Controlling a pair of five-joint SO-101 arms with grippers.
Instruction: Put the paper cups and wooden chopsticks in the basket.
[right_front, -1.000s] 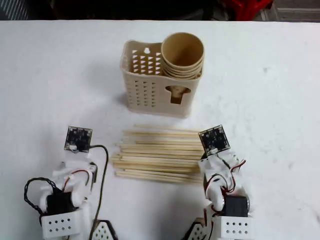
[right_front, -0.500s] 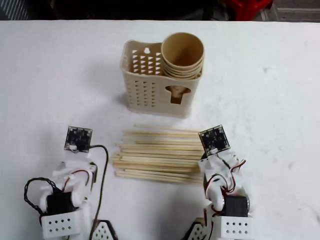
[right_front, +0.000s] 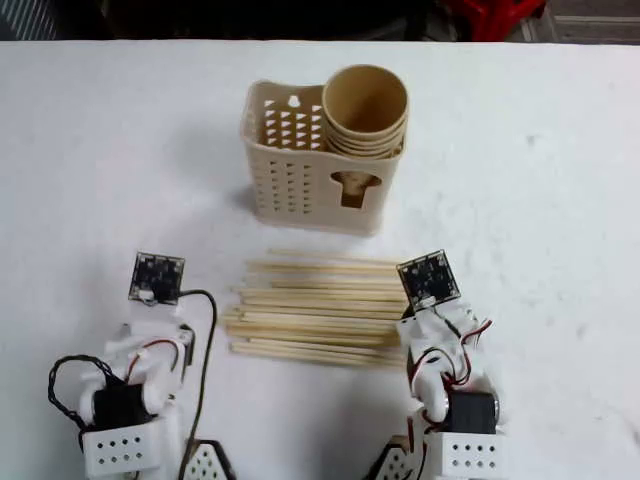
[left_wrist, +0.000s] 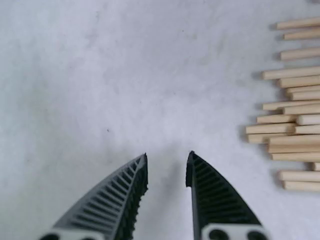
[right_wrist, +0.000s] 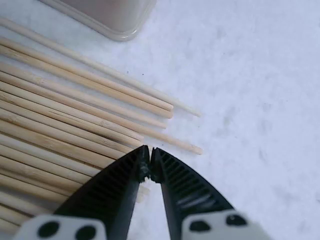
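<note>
Nothing has shifted since the earlier frames. Pale wooden chopsticks (right_front: 318, 310), in a loose flat pile, lie in front of the beige perforated plastic basket (right_front: 300, 195), between it and the two arms. Left gripper (left_wrist: 167, 156): fingers spread, empty, over bare table beside one end of the pile. Right gripper (right_wrist: 149, 149): fingertips pressed together, holding nothing, at the opposite end. Stacked tan paper cups (right_front: 365, 100) stand upright in the basket's end on the right arm's side, rims above its wall. White table (right_front: 540, 180); dark room and a red object (right_front: 495, 12) behind the basket
</note>
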